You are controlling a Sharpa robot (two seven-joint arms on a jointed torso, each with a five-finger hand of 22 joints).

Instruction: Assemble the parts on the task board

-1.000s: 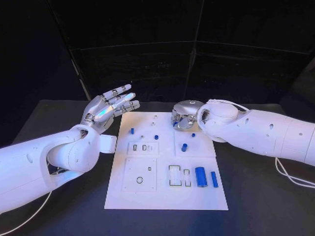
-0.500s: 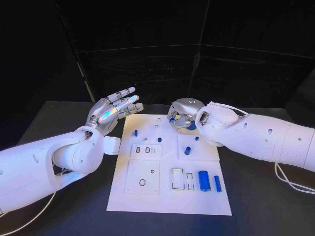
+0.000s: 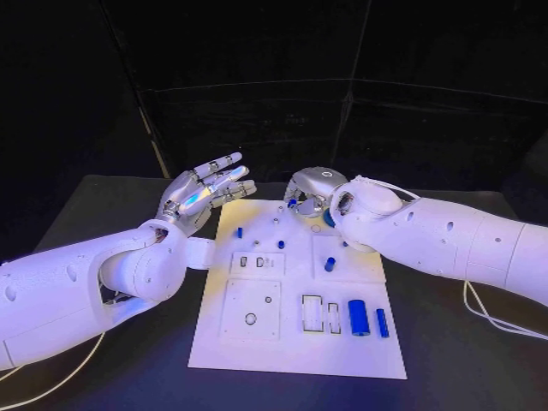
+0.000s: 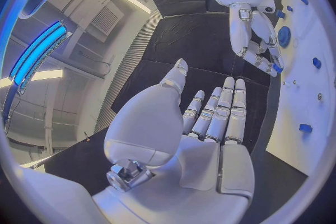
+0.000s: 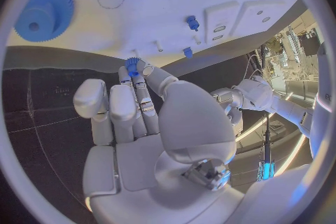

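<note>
Left hand (image 3: 206,190) raised off the table at the board's 10 o'clock corner, fingers spread apart and palm bare, nothing in it; left wrist view confirms the bare palm (image 4: 199,140). Right hand (image 3: 311,195) sits over the far edge of the task board (image 3: 299,342) around 12 o'clock, fingers curled in and pinching a small blue toothed part (image 5: 131,63) at the fingertips, just off the board's edge. Blue gear (image 5: 43,10) lies flat on the board close to that hand. On the board in head view: two small blue pegs (image 3: 238,232) at 11 o'clock, a short blue piece (image 3: 329,264) near centre, a thick blue cylinder (image 3: 358,317) and a thinner blue rod (image 3: 382,322) side by side at 4 o'clock, next to empty rectangular slots (image 3: 311,312).
</note>
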